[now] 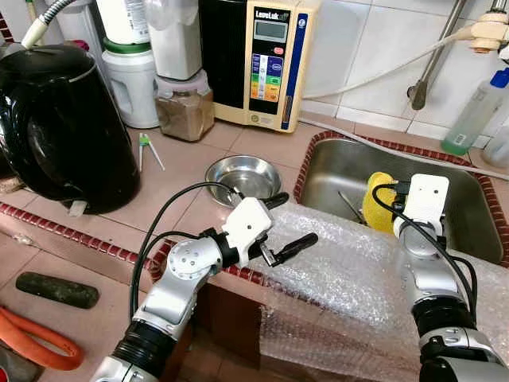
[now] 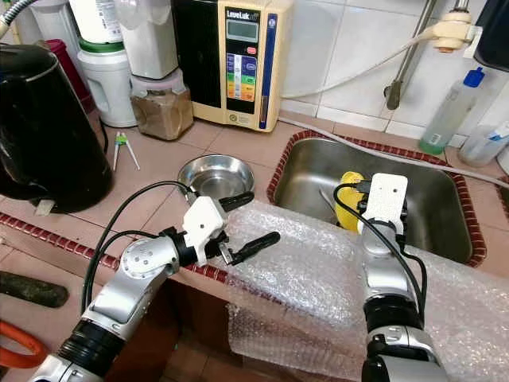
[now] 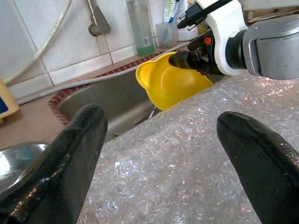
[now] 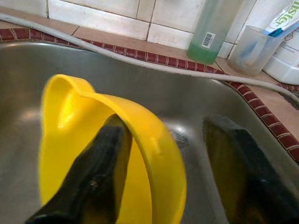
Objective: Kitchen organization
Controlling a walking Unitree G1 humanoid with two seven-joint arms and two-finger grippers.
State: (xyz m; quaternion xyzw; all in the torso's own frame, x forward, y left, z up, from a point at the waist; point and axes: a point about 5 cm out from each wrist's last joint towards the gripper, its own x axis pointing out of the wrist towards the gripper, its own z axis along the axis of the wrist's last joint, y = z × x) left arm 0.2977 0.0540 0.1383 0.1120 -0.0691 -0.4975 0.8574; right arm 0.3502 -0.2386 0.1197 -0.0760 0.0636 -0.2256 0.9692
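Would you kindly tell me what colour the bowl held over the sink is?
The bowl is bright yellow, seen best in the right wrist view.
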